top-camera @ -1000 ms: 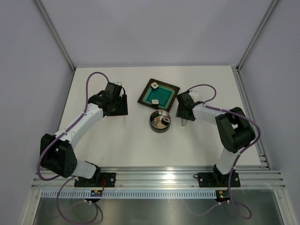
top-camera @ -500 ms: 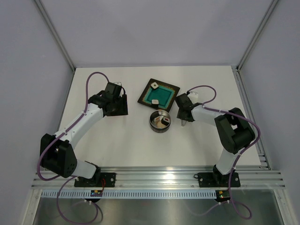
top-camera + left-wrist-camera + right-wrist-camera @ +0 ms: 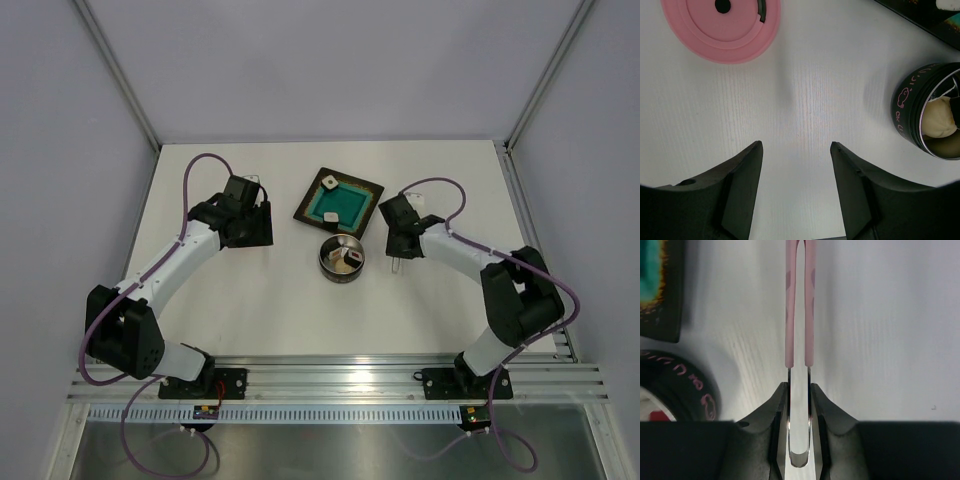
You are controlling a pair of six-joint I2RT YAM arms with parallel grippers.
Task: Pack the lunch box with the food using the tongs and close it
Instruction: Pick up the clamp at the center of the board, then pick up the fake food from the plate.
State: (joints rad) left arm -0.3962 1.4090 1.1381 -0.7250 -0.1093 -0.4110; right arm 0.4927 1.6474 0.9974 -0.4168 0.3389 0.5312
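The tongs have two pink-sleeved arms on a silvery spring end. They are just above the white table, and my right gripper is shut on that steel end, squeezing the arms nearly parallel. In the top view the right gripper is just right of the lunch box. This round steel box holds pieces of food, one of them beige. My left gripper hangs open over bare table, left of the lunch box. The pink lid lies ahead of it. A white food cube sits on the tray.
The square dark tray with a teal centre lies just behind the lunch box. Its edge shows in the right wrist view, left of the tongs. The left arm hides the lid in the top view.
My right gripper has closed onto the steel end of the tongs, and the right arm's elbow has swung out to the right. The left arm has not moved.
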